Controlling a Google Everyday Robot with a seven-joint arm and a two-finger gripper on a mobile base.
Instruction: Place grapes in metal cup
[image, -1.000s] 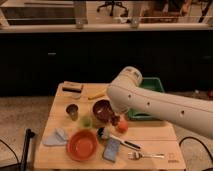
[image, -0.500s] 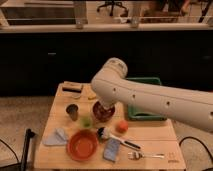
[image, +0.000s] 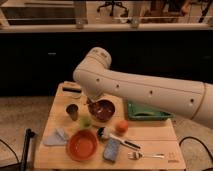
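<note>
One camera looks down from mid-distance across the wooden table (image: 150, 142); gripper (image: 90, 101) beneath arm.

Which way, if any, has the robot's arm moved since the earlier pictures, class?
Yes. The arm has swung left across the table; its gripper is now between maroon bowl and metal cup.

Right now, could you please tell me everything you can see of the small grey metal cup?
The small, dull grey metal cup stands upright, mouth open, on the light wooden table near its left side. A small translucent green cup sits just to its lower right, a dark maroon bowl farther right. The gripper hangs between cup and bowl, not touching the cup.
</note>
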